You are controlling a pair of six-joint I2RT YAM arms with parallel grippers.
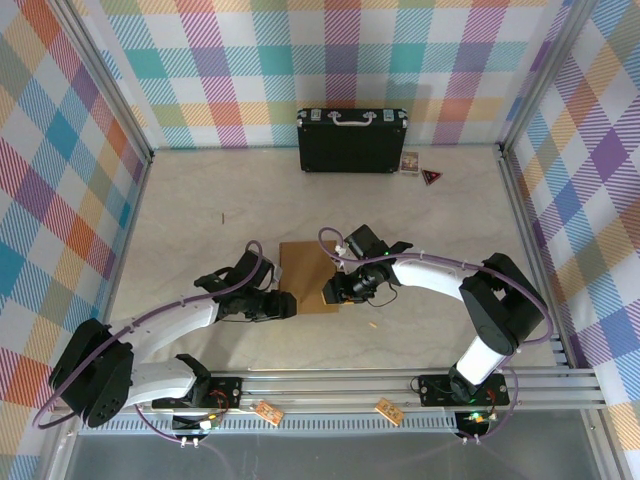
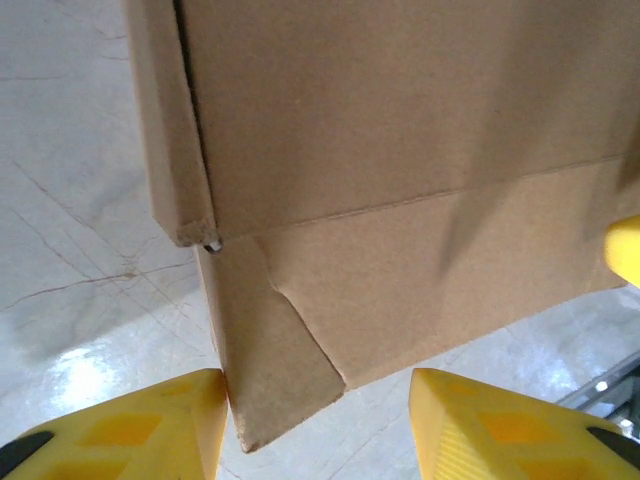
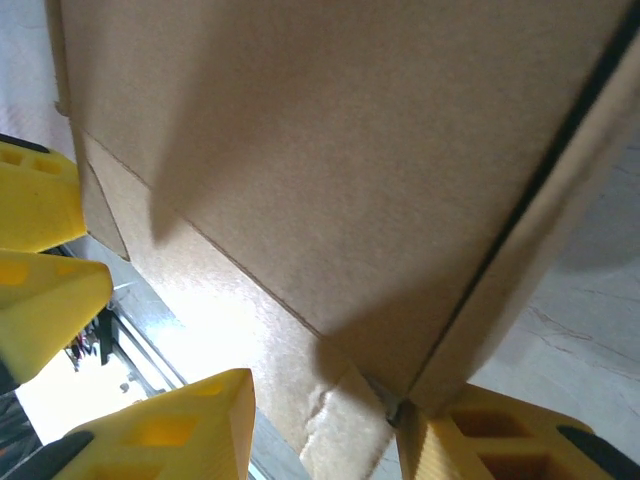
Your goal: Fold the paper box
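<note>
A brown cardboard box sits on a pale, marble-look table, well to the near side of a black case and roughly in line with the case's left end. The box looks nearly square, its slightly longer side running toward the case. The left gripper and right gripper meet at the box edge farthest from the case. Each has its jaws apart astride a corner flap, neither clamped. Bare table lies between box and case. Pastel checked walls enclose three sides.
</note>
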